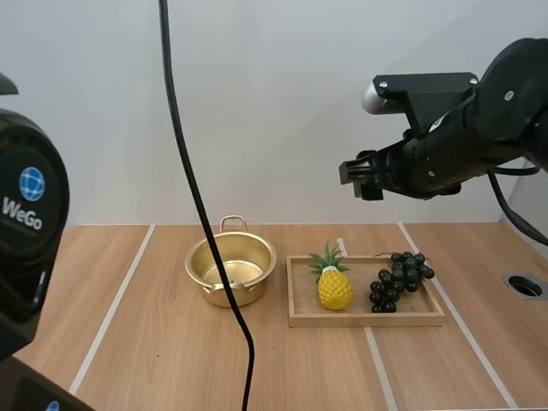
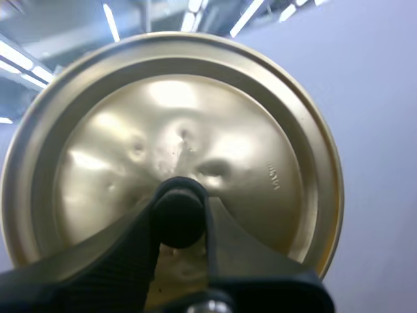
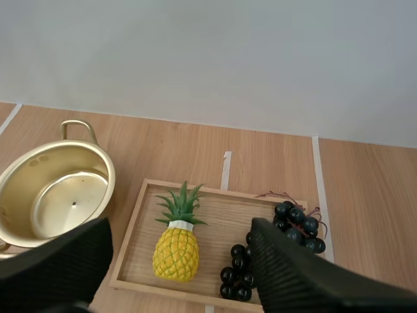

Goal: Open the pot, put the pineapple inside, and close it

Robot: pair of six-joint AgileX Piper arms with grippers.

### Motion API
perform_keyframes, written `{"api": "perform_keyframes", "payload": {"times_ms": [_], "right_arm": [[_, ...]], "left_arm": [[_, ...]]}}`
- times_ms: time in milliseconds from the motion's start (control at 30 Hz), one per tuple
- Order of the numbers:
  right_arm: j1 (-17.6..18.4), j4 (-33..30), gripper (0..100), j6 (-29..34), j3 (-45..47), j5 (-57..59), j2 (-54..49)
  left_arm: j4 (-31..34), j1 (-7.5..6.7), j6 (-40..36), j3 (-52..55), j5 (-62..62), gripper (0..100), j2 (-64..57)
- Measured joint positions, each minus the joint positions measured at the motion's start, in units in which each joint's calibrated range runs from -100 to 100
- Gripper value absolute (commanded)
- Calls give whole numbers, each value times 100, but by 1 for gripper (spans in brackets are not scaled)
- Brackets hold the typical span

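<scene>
Left pincer was clamped on the lid's black knob, so the pot was already open, but the pineapple lay on the tray just beside the pot, right pincer wide open and empty high above it, so loading and closing were left, I reckon.

Bright even light, glare on lid

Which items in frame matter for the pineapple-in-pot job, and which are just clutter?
Job: pot, open; lid, pinched by its knob in the left gripper; pineapple.
Lying about: wooden tray under the pineapple; grapes on it.
</scene>
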Motion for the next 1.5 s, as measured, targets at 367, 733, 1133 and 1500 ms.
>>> {"api": "perform_keyframes", "payload": {"times_ms": [367, 733, 1133, 1500], "right_arm": [[0, 358, 100, -420, 0, 20, 999], [0, 981, 100, -1348, 0, 1, 2038], [0, 989, 100, -1520, 0, -320, 3134], [0, 1060, 100, -1520, -16, -770, 4043]], "left_arm": [[-13, 0, -354, -456, -4420, 0, -774], [-23, 0, -174, -468, -4711, 0, -873], [-23, 0, -165, -468, -4656, 0, -873], [-35, 0, -165, -468, -4401, 0, -873]]}}
